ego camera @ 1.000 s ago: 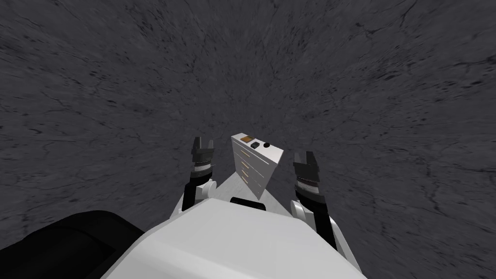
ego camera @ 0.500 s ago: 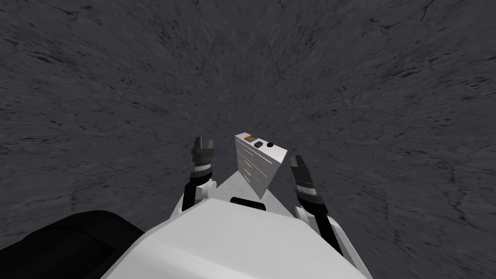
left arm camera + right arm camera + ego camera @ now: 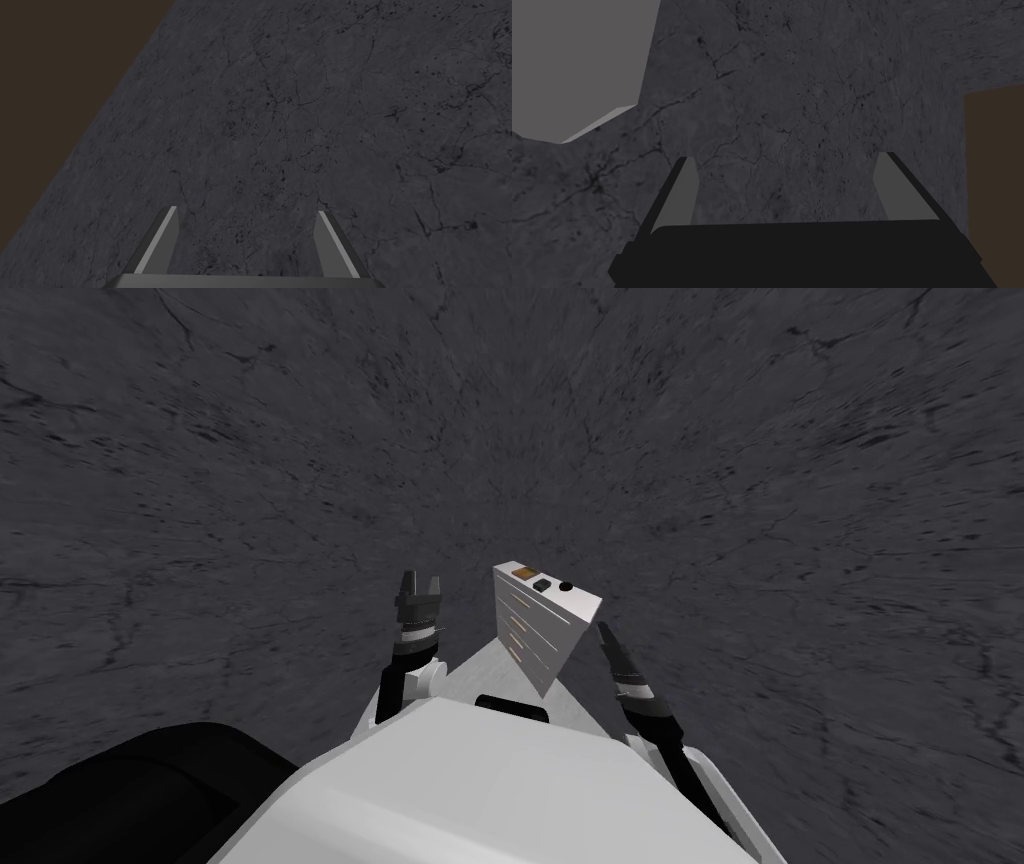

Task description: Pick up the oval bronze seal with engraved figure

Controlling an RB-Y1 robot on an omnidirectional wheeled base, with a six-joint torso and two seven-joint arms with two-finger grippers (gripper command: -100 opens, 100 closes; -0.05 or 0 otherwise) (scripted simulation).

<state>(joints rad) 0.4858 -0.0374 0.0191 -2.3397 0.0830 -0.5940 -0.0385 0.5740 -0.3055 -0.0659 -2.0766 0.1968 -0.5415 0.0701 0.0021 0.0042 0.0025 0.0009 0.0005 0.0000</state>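
A small white chest of drawers stands on the pale floor just ahead of me. Three small things lie on its top: a brown-orange one at the far end, a dark square one and a black round one; they are too small to tell which is the seal. My left gripper hangs open to the left of the chest, with bare stone between its fingers. My right gripper sits close by the chest's right side, open and holding nothing.
Dark grey cracked stone spreads beyond the pale floor by the chest. In the right wrist view a flat grey face with a pale edge lies beside the gripper, and a brown surface stands on the other side.
My right hand has turned edge-on and moved in toward the chest's right side. The whole head view has shifted a little, so I have moved. The left arm is still.
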